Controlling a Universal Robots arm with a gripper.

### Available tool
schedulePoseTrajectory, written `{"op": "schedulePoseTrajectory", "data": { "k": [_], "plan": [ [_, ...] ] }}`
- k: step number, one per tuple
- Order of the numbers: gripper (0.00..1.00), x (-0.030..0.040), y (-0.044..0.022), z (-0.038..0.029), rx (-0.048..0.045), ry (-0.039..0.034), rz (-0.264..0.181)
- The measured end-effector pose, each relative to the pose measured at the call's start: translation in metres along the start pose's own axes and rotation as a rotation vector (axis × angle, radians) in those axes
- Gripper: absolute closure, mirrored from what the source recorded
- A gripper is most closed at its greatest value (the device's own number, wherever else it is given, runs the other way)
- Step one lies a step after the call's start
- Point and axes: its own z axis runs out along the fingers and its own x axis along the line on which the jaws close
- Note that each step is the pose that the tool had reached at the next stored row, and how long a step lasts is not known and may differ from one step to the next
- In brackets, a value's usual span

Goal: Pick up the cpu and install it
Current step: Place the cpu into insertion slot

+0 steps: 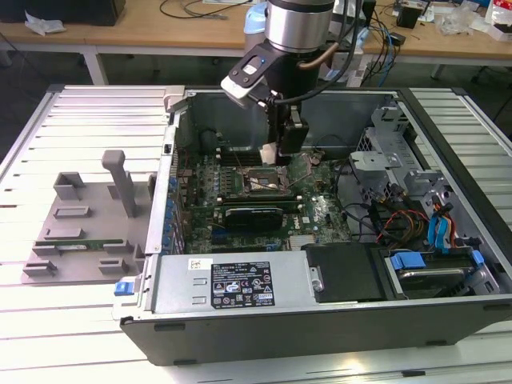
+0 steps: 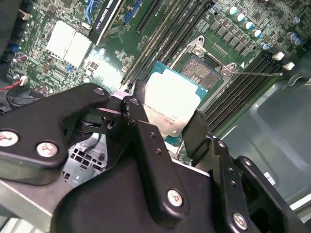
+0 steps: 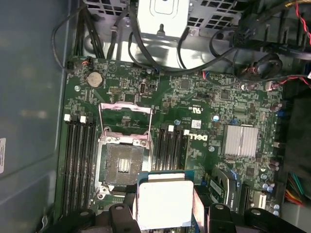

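One cpu, pinched at its edges between the jaws. Held over the motherboard, near its open socket.

Silver arm with black cables; black linkage fingers studded with silver screws.
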Motion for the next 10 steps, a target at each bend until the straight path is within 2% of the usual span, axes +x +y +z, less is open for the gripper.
{"op": "schedulePoseTrajectory", "data": {
  "k": [5,10],
  "plan": [
    [0.46,0.0000,0.0000,0.0001,0.0037,-0.0039,0.070],
    [0.46,0.0000,0.0000,0.0001,0.0063,-0.0066,0.117]
  ]
}}
